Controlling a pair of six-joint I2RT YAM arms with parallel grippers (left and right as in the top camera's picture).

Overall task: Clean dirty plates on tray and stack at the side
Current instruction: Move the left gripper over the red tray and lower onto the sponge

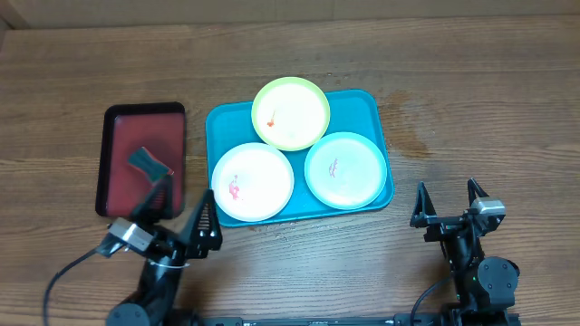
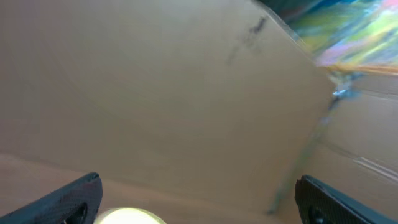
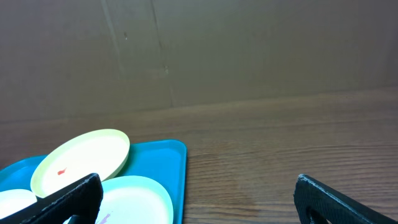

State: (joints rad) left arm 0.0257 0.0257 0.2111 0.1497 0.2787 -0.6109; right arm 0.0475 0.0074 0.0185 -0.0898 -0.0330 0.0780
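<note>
Overhead, the yellow-green plate (image 1: 290,113) overhung the back rim of the teal tray (image 1: 374,107), with the white plate (image 1: 252,181) and the pale blue plate (image 1: 344,170) in front. The left gripper (image 1: 183,205) and right gripper (image 1: 449,194) gaped wide, empty. The left wrist view was blurred, and the right wrist view cropped the white plate.

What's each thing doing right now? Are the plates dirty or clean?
Teal tray, holding all three plates.
Yellow-green plate, dirty, red smear, overlapping the tray's far rim.
White plate, dirty, red smear.
Pale blue plate, dirty, faint red smear.
Small teal block, lying on dark red tray, untouched.
Left gripper, jaws open, empty.
Right gripper, jaws open, empty.
</note>
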